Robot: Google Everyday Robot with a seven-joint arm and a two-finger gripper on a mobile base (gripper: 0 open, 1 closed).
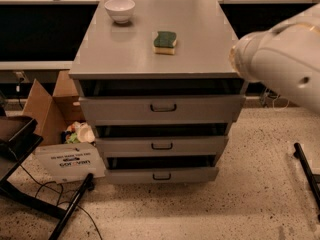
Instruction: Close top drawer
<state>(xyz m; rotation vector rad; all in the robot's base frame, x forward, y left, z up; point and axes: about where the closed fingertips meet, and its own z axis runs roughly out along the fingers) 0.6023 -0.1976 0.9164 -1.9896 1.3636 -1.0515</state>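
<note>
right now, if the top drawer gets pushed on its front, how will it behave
The top drawer looks stiff, a flat grey front, so it should likely slide in rather than flex. It's wide: a push off-centre might skew it; near the handle seems safer. The gripper shows as the arm's rounded end at the right of the cabinet.

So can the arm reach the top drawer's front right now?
Probably yes. The arm hangs at the cabinet's right front corner, just above the top drawer, and nothing stands before the drawer's front. The gripper is the arm's rounded end.
</note>
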